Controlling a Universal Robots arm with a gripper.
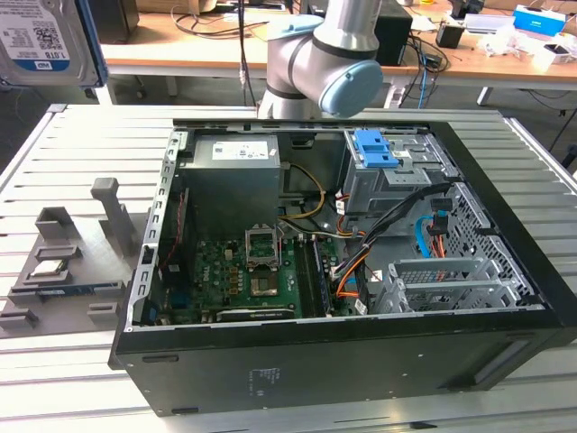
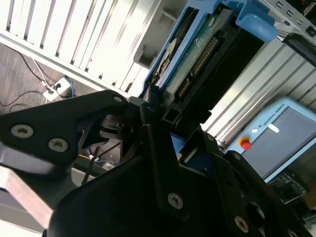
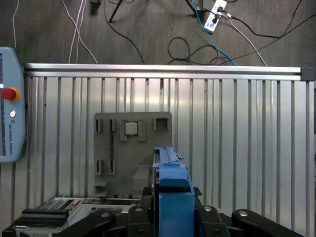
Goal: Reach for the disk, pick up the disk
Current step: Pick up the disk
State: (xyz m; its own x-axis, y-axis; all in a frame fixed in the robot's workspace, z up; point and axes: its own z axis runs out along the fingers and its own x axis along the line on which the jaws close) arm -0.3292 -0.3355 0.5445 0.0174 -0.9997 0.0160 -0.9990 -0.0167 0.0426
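I am pinching the disk [image 1: 45, 41] in my jaws, raised off the exterior view's left of the case [image 1: 361, 361]. It is showing a white-and-blue label and blue rails. The open case is holding a motherboard [image 1: 243, 271] and a blue bracket [image 1: 376, 149]; beside the case, a tray [image 1: 99, 311] is holding a chip [image 1: 47, 268].

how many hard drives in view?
1. The disk is clamped in the hand, high at the exterior view's left. Bays in the case could hide more.
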